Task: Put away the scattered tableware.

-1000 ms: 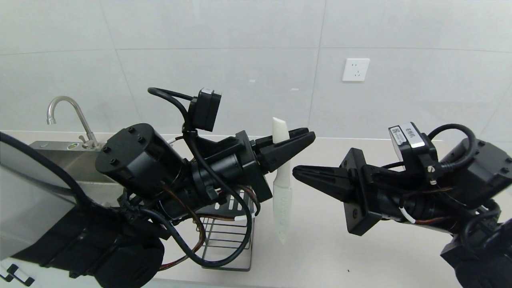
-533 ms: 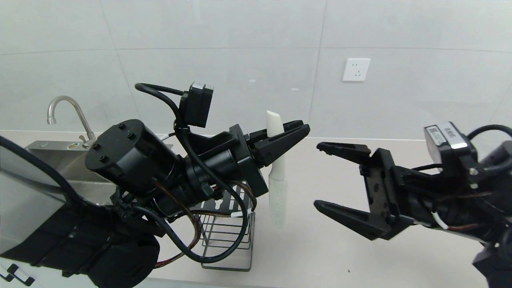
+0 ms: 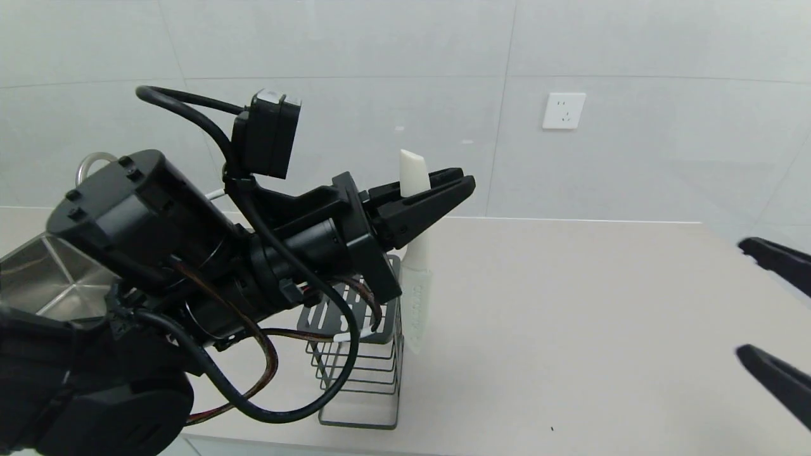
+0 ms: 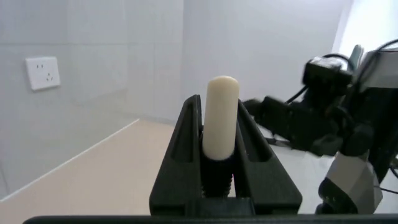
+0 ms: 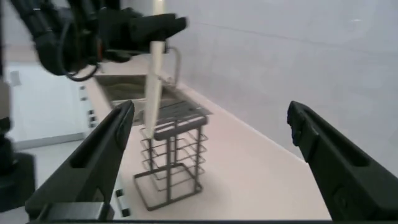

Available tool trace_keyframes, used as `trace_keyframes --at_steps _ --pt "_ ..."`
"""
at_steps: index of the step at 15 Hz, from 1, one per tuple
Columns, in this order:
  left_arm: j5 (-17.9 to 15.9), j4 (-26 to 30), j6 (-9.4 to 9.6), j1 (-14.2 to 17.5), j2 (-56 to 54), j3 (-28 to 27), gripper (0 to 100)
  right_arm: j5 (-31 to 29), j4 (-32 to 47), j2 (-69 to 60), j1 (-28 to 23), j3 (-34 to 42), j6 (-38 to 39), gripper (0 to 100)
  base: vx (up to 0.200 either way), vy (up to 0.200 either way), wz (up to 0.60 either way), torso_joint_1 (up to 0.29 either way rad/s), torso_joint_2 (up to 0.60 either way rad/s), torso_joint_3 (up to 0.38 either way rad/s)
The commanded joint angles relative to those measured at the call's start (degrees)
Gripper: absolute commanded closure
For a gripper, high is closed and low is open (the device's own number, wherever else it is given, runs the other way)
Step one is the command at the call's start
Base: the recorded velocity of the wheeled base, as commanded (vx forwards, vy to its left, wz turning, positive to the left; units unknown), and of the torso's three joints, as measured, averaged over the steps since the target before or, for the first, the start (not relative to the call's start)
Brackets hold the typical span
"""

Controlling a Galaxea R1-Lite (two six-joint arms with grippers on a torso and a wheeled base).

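Head view, left claw (image 3: 453, 183): closed on the white knife (image 3: 418, 297); the blade is held pointing down, close beside the wire rack (image 3: 367, 373) on the desk (image 3: 570, 316).
Head view, right claw (image 3: 742, 297): spread wide, nothing held.
Left wrist view, knife (image 4: 221, 118): the handle is clamped in the left claw (image 4: 219, 102).
Right wrist view, right claw (image 5: 211, 111): spread wide; the rack (image 5: 174, 155) is seen beyond.

Knife (image 3: 418, 285): smooth white plastic, matt. Rack (image 3: 383, 316): thin dark metal wire. Sink (image 3: 51, 278): shiny metal. Counter (image 3: 570, 304): smooth, matt. Wall tiles (image 3: 633, 50): glossy.

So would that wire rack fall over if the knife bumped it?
Maybe. The wire rack is tall, narrow and thin-wired, so probably light and tippy. On the smooth counter it might just slide. The white knife in the left gripper hangs near its top.
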Motion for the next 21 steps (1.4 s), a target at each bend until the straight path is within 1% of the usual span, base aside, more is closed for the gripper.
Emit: trace_keyframes --at_steps 1,2,3,4,5,7,8,9,10,11,12,13,14,15,16,17,18,19,21 --pt "1.3 3.3 2.11 0.0 -4.2 -0.5 100 -4.4 31.9 -36.9 -11.9 -1.2 0.1 100 0.0 0.0 0.0 0.0 0.0 0.0" --pt "2.3 4.6 3.52 -0.3 -4.2 -0.7 100 -4.6 41.0 -43.0 -12.2 -3.9 0.3 100 0.0 0.0 0.0 0.0 0.0 0.0" --pt "3.5 5.5 4.66 -0.7 -4.3 -1.0 100 -5.4 48.3 -47.0 -13.0 -6.0 0.3 100 0.0 0.0 0.0 0.0 0.0 0.0" --pt "4.8 6.8 5.8 -0.7 -4.2 -2.0 100 -7.1 53.2 -50.0 -14.0 -6.7 0.2 100 0.0 0.0 0.0 0.0 0.0 0.0" --pt "6.7 8.8 6.77 -0.7 -4.3 -3.6 100 -7.6 54.9 -51.9 -14.1 -6.1 0.1 100 0.0 0.0 0.0 0.0 0.0 0.0" --pt "11.0 11.0 8.0 -0.8 -4.3 -7.0 100 -7.8 54.8 -54.1 -15.2 -1.9 -0.3 100 0.0 0.0 0.0 0.0 0.0 0.0" --pt "12.1 11.3 8.27 -0.8 -4.5 -7.3 100 -8.5 55.0 -55.5 -17.0 -0.3 -0.3 100 0.0 0.0 0.0 0.0 0.0 0.0" --pt "12.6 11.4 8.35 -0.8 -4.9 -7.2 100 -11.1 54.8 -56.1 -18.5 0.4 -0.4 100 0.0 0.0 0.0 0.0 0.0 0.0" --pt "13.5 11.6 8.35 -0.7 -4.9 -7.0 100 -13.1 54.8 -56.1 -18.3 0.8 -0.4 100 0.0 0.0 0.0 0.0 0.0 0.0" --pt "14.8 12.1 8.35 -0.7 -4.9 -7.0 100 -13.1 54.9 -56.1 -18.2 2.6 -0.7 100 0.0 0.0 0.0 0.0 0.0 0.0" --pt "16.5 12.6 8.44 -0.8 -4.9 -7.0 100 -13.4 58.5 -57.1 -17.7 2.6 -1.0 100 0.0 0.0 0.0 0.0 0.0 0.0" --pt "18.5 12.9 8.44 -1.0 -4.9 -7.0 100 -14.8 65.5 -58.8 -17.2 2.6 -1.3 100 0.0 0.0 0.0 0.0 0.0 0.0" --pt "21.3 13.5 8.71 -1.8 -4.9 -7.0 100 -19.7 74.5 -59.3 -17.0 2.4 -2.9 100 0.0 0.0 0.0 0.0 0.0 0.0" --pt "23.7 13.9 8.88 -2.4 -5.0 -6.9 100 -23.0 74.9 -59.3 -17.0 1.7 -3.1 100 0.0 0.0 0.0 0.0 0.0 0.0" --pt "25.3 14.0 9.23 -3.1 -4.9 -6.9 100 -24.2 73.7 -59.3 -17.0 2.2 -3.5 100 0.0 0.0 0.0 0.0 0.0 0.0" --pt "26.1 14.0 9.5 -3.1 -4.9 -6.8 100 -25.9 73.2 -59.3 -17.0 2.5 -4.3 100 0.0 0.0 0.0 0.0 0.0 0.0" --pt "27.3 13.9 11.17 -3.1 -5.4 -5.6 100 -31.3 74.9 -59.3 -17.0 2.6 -4.5 100 0.0 0.0 0.0 0.0 0.0 0.0" --pt "27.5 13.8 12.05 -3.1 -6.0 -4.7 100 -31.5 75.1 -59.3 -16.9 2.6 -3.7 100 0.0 0.0 0.0 0.0 0.0 0.0" --pt "28.2 13.7 12.75 -2.9 -6.4 -3.6 100 -31.6 75.4 -59.3 -16.9 2.6 -1.3 100 0.0 0.0 0.0 0.0 0.0 0.0"
